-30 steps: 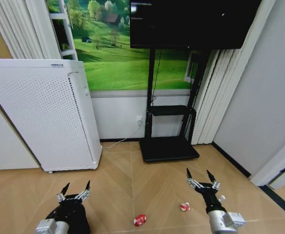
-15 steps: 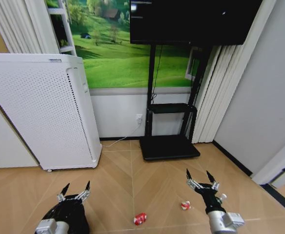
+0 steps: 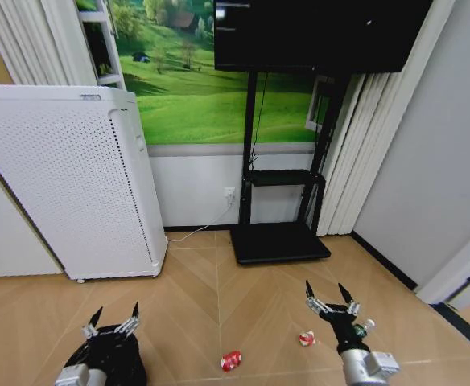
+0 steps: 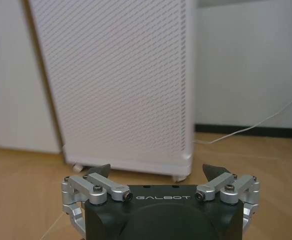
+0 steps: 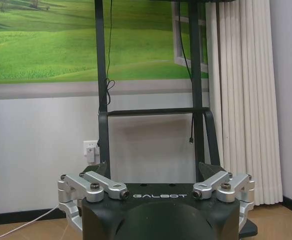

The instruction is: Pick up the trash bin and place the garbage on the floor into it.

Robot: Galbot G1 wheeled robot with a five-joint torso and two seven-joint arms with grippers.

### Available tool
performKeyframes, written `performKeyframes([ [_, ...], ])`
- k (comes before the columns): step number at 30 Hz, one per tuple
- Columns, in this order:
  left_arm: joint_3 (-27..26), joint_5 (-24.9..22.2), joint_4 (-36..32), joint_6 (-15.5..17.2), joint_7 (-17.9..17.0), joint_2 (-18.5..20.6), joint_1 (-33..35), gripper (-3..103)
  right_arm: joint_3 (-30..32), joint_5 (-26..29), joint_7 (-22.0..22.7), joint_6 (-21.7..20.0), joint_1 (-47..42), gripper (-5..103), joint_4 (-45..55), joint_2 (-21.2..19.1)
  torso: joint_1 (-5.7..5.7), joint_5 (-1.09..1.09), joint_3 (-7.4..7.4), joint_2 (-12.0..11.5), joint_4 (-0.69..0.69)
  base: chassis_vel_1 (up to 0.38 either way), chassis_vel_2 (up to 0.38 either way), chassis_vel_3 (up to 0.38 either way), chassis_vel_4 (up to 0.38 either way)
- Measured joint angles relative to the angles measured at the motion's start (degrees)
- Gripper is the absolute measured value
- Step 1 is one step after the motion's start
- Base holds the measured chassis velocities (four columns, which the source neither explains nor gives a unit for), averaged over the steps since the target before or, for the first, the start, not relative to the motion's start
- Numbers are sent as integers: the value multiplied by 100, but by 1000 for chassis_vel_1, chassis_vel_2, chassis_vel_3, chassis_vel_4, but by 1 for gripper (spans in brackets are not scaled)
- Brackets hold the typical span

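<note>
Down on the floor point(image 3: 219, 297), a light tan wood parquet laid in a chevron pattern, lies the garbage. A crumpled red-and-white wrapper point(image 3: 231, 361) sits near the lower middle of the head view, between the two arms. A second red-and-white piece point(image 3: 306, 338) lies to its right, just beside the right gripper point(image 3: 329, 293). A small clear bottle with a green label point(image 3: 366, 328) peeks out on the far side of that same gripper, partly hidden behind the arm. The right gripper is held low over the floor with its two pointed fingers spread wide apart and nothing between them; the right wrist view shows the same released spread, facing a black TV stand point(image 5: 151, 112) against the wall. The left gripper point(image 3: 112, 316) is low at the robot's left, its fingers likewise spread apart and empty. Its dark arm fills the lower left corner of the head view, and the black trash bin is among those dark shapes. The left wrist view looks past the released fingers toward a tall white perforated appliance point(image 4: 121, 85) standing on the parquet. Behind it all, a black screen point(image 3: 319, 36) hangs on the stand before a green landscape mural point(image 3: 195, 96), with pale curtains point(image 3: 364, 153) to the right.
</note>
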Motion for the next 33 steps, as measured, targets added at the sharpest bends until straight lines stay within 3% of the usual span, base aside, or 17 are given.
performKeyframes([
  [2, -257, -819, -73, 382, -281, 155, 214, 100, -7, 0, 37, 2, 21, 100, -37, 19, 0, -2, 5, 7, -1, 0, 0, 0, 0],
  [3, -257, -819, -73, 382, -281, 155, 214, 100, -7, 0, 37, 2, 21, 100, -37, 19, 0, -2, 5, 7, -1, 0, 0, 0, 0],
  [6, -586, -2281, -268, 884, -592, 329, 678, 100, -10, -3, 92, 68, 12, 100, -138, 45, 0, -1, 12, 15, -1, 0, 0, 0, 0],
  [7, -586, -2281, -268, 884, -592, 329, 678, 100, -10, -3, 92, 68, 12, 100, -138, 45, 0, -1, 12, 15, -1, 0, 0, 0, 0],
  [9, -770, -2866, -292, 855, -706, 428, 1118, 100, -18, 3, 141, 100, 35, 100, -217, 32, 0, 1, 16, 21, -1, 0, 0, 0, 0],
  [14, -832, -2927, -184, 680, -693, 479, 1345, 100, -36, 16, 167, 100, 81, 100, -258, 37, 0, 0, 19, 24, 0, 0, 0, 0, 0],
  [19, -742, -2919, 303, 231, -667, 435, 1704, 100, -168, -38, 236, 164, 147, 100, -486, 165, -1, 0, 27, 35, 0, 0, 0, 0, 0],
  [30, -652, -3072, 1081, 346, -702, 466, 1111, 103, -124, 23, 362, 204, 149, 100, -558, 117, 0, 0, 34, 42, 0, 0, 0, 0, 0],
  [33, -601, -3177, 1289, 389, -684, 518, 816, 96, -120, 98, 386, 184, 110, 100, -468, 122, 0, -1, 36, 43, -1, 0, 0, 0, 0],
])
